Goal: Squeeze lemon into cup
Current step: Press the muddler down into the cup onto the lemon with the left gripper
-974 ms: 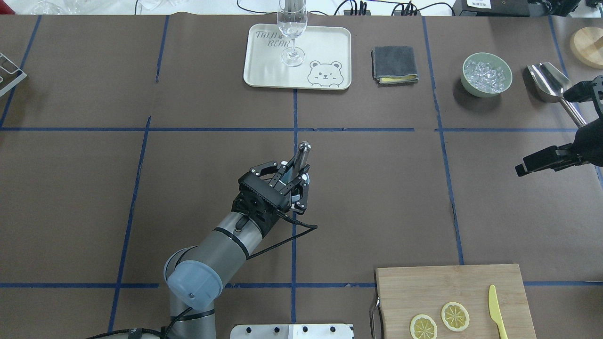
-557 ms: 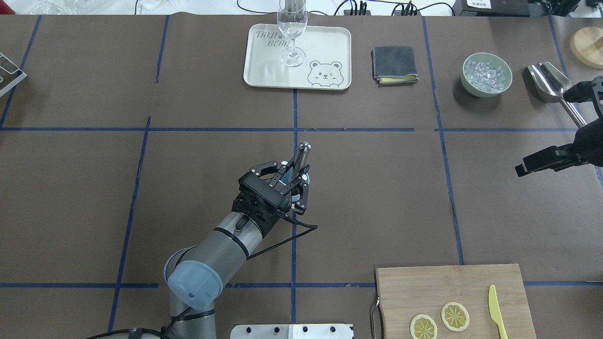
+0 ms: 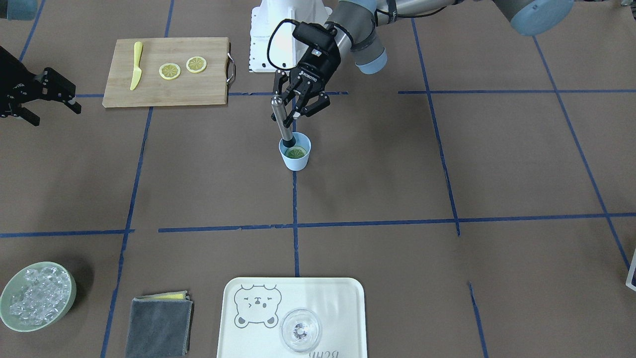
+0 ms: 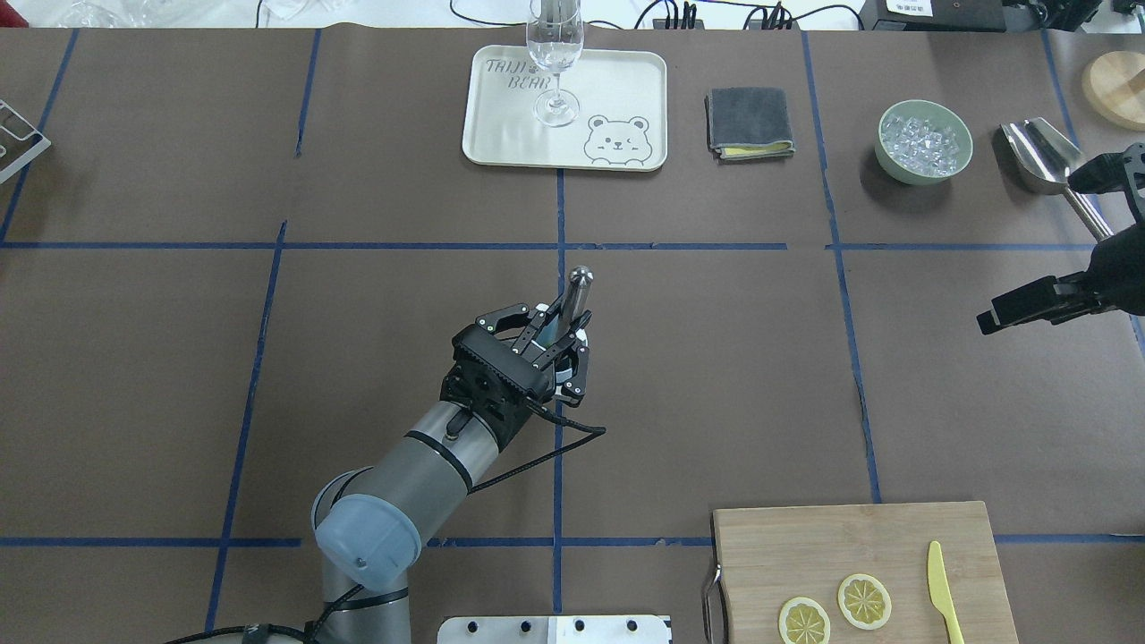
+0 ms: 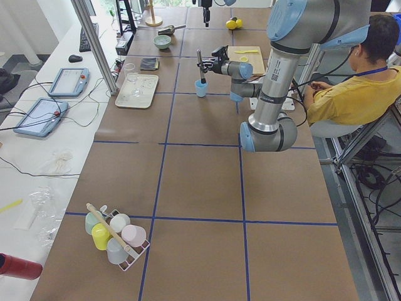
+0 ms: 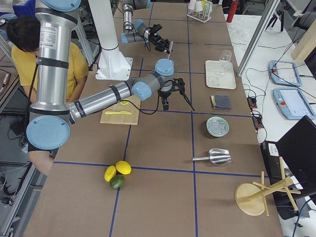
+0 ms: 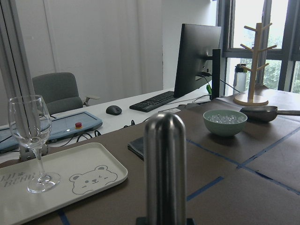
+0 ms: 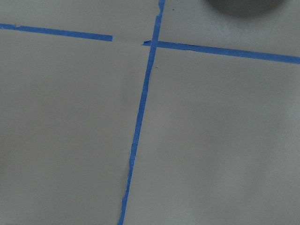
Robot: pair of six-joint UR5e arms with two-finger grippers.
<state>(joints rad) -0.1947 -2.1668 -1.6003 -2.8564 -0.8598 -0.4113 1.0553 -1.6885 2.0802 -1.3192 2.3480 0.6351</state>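
The light-blue cup [image 3: 296, 158] stands near the table's middle with a lemon slice [image 3: 297, 152] lying inside it. My left gripper [image 3: 297, 108] is shut on a steel muddler [image 3: 282, 122], which stands tilted with its lower end at the cup's mouth, above the slice. In the overhead view the left gripper [image 4: 553, 344] covers most of the cup, and the muddler's top [image 4: 580, 278] sticks out. Two more lemon slices [image 3: 170, 71] [image 3: 196, 64] lie on the cutting board. My right gripper [image 3: 54, 113] is open and empty, far off at the table's side.
A wooden cutting board [image 3: 149, 92] near the robot holds a yellow knife [image 3: 135, 72]. Across the table stand a bear tray [image 3: 348, 308] with a wine glass [image 3: 299, 330], a grey cloth [image 3: 159, 325], a green bowl of ice [image 3: 36, 296] and a metal scoop [image 4: 1042, 156].
My left gripper and the muddler have risen a little. The right arm stays where it was.
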